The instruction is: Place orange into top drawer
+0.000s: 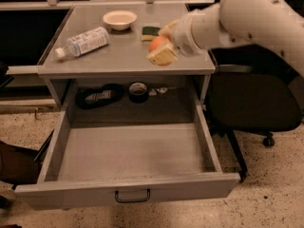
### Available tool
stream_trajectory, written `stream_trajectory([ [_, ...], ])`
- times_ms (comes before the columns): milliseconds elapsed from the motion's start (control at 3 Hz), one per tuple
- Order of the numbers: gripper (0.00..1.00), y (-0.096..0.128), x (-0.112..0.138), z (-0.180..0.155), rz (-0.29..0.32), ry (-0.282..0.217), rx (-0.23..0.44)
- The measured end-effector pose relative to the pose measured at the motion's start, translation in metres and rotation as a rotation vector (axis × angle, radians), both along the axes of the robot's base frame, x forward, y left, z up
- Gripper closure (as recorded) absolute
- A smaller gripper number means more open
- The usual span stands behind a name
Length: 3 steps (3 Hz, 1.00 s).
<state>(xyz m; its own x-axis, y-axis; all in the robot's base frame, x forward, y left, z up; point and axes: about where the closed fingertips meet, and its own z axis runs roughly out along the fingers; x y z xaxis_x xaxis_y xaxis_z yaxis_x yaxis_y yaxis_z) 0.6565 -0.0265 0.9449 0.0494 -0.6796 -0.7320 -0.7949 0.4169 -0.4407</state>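
Flooring (266, 194) of pale speckled stone is being stood upon by a grey cabinet. The top drawer (180, 190) is being shown pulled fully out toward the camera, its grey inside laid open to view. A thick white robot arm (251, 13) is being stretched in from the upper right, across the cabinet's right edge. A dark office chair (251, 103) is being kept just beside the cabinet on the right. The flat grey tabletop (118, 56) is being used to carry several smaller things. A clear plastic bottle (83, 42) is being left lying on its side near the left edge, and a white bowl (119, 19) is being left upright at the back. In the back of the open drawer, a flat black object (97, 97) and a dark tape roll (138, 90) are being stored. The gripper (163, 51) is being held over the front right part of the tabletop, above and behind the open drawer, and its cream fingers are being pressed closed around the orange (157, 42). Whether the fruit is touching the surface cannot be told. A sponge (151, 31) with a green top is being left just behind the orange. A small dark bar handle (132, 196) is being shown on the drawer front.
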Motion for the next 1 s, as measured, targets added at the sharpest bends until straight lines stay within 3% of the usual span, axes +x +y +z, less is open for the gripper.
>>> stream_trajectory([
  [333, 1.0, -0.017, -0.053, -0.052, 0.012, 0.063, 0.023],
  [667, 1.0, -0.048, -0.07, -0.115, 0.018, 0.189, 0.012],
  [1000, 1.0, -0.046, -0.077, -0.123, 0.038, 0.221, 0.005],
])
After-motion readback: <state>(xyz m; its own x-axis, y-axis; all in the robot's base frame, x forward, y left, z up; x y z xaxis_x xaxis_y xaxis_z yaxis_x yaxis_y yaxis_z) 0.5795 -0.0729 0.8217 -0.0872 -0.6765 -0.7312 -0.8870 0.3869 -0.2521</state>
